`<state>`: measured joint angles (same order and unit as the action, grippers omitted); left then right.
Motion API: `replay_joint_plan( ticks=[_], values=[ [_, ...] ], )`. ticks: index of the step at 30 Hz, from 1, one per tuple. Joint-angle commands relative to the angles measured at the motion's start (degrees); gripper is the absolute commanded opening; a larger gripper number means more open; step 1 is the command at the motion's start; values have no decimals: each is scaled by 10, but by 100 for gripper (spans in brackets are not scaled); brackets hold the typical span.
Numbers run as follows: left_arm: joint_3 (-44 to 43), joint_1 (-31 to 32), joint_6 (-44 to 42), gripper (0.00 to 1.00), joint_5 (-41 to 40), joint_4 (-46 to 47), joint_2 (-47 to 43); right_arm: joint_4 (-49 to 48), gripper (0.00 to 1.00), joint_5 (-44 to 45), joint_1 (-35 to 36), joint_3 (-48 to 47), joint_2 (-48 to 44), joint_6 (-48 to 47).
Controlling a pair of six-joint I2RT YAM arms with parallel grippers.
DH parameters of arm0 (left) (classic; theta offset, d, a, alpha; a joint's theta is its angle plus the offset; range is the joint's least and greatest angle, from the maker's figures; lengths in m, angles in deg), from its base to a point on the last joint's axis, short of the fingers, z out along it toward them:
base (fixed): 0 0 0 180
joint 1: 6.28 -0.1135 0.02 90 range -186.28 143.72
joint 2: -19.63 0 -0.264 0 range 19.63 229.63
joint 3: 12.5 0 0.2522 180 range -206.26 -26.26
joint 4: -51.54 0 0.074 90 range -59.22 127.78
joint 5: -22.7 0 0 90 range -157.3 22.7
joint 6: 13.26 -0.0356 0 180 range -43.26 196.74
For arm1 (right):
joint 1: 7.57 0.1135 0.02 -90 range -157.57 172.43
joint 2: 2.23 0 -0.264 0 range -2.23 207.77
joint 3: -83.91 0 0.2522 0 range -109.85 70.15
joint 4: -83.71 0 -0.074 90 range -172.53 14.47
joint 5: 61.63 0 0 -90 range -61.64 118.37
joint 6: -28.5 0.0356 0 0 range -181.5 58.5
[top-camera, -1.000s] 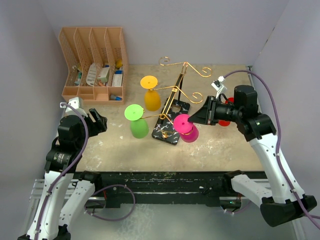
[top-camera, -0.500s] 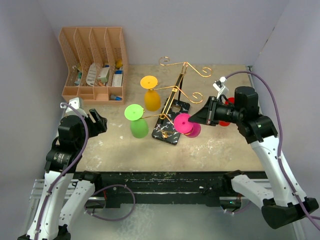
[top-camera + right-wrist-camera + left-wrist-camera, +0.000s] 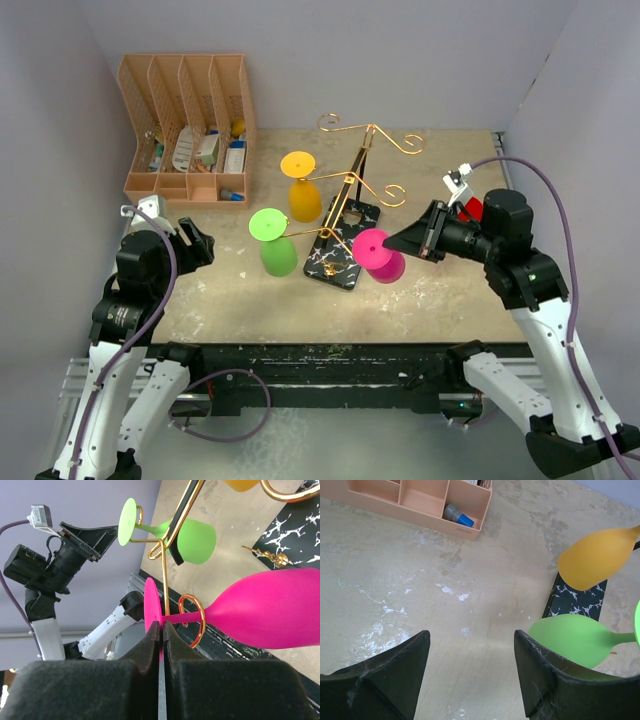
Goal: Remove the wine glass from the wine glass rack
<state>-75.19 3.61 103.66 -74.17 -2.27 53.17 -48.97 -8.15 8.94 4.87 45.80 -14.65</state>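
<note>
The gold wine glass rack [image 3: 356, 182] stands on its black marbled base [image 3: 336, 256] mid-table. A pink wine glass [image 3: 385, 264] hangs bowl-down at the rack's near right. Its stem passes through a gold curl [image 3: 193, 621]. My right gripper [image 3: 393, 243] is shut on the thin edge of the pink glass's round foot [image 3: 152, 602]. The pink bowl [image 3: 272, 607] lies to the right in the right wrist view. A green glass [image 3: 276, 250] and a yellow glass [image 3: 303, 195] hang on other arms. My left gripper [image 3: 200, 243] stands open left of the green glass [image 3: 570, 639], holding nothing.
A peach file organiser [image 3: 190, 130] with small items stands at the back left. Something red [image 3: 474, 209] shows behind my right arm. Purple walls close in on both sides. The yellow glass [image 3: 596, 559] and the rack's base [image 3: 577, 602] lie ahead of the left fingers [image 3: 540, 680].
My right gripper closed fully onto the pink glass's foot. The right arm drew back to the right, and the pink glass shifted slightly right with it. The left arm stayed still.
</note>
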Motion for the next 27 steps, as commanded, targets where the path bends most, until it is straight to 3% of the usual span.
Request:
replay_joint_plan(
  ticks=[1, 27],
  values=[
    [-1, 2, 1, 71, -7, 14, 0, -27, 0, -14, 2, 15, -6, 23],
    [-1, 2, 0, 71, -8, 13, -1, 5, 0, -38, 2, 9, -22, 5]
  ],
)
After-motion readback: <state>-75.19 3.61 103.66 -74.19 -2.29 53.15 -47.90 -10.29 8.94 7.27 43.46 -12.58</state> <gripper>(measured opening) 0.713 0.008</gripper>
